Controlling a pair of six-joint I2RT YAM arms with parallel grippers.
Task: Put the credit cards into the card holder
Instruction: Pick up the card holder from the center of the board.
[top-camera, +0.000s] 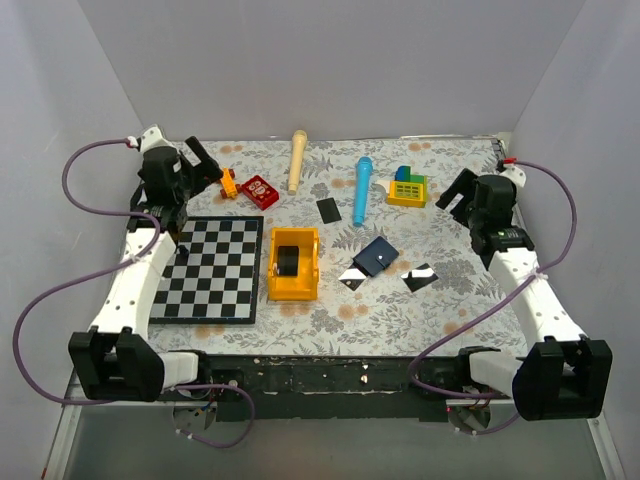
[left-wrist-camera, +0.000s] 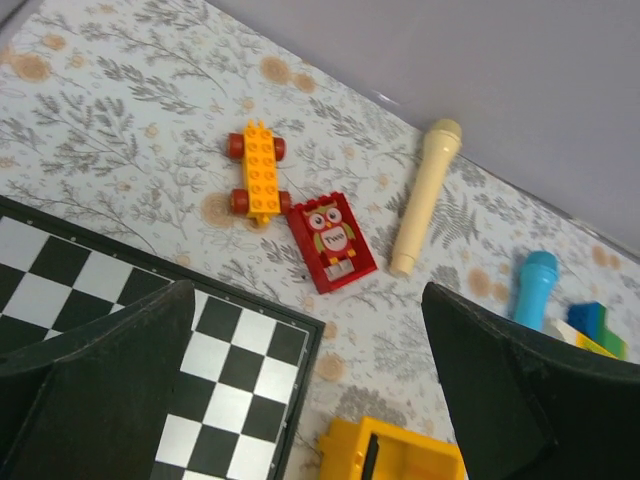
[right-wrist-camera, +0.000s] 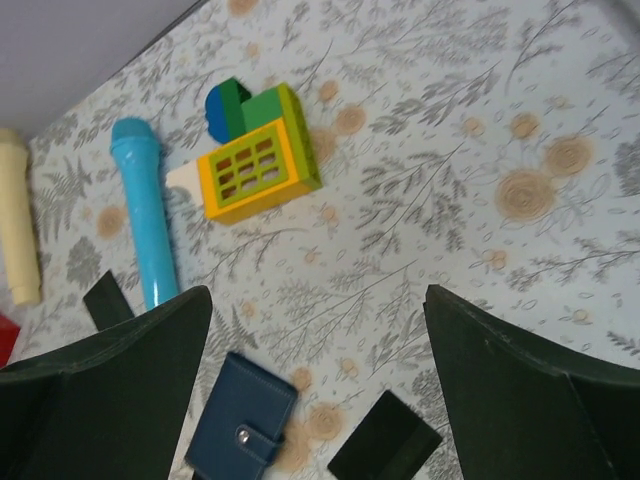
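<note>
Floral table (top-camera: 440, 325) bears credit cards (top-camera: 419, 277) outside card holder (top-camera: 376, 257).

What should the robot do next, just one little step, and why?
Probably lower the right pincer toward the card holder: it lies closed, a credit card lies outside beside it, and that open pincer hovers nearest.

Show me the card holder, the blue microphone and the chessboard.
card holder (right-wrist-camera: 243, 415), right wrist view, middle of its navy cover.
blue microphone (top-camera: 361, 191), top external view, middle of its shaft.
chessboard (top-camera: 213, 269), top external view, a central square.
</note>
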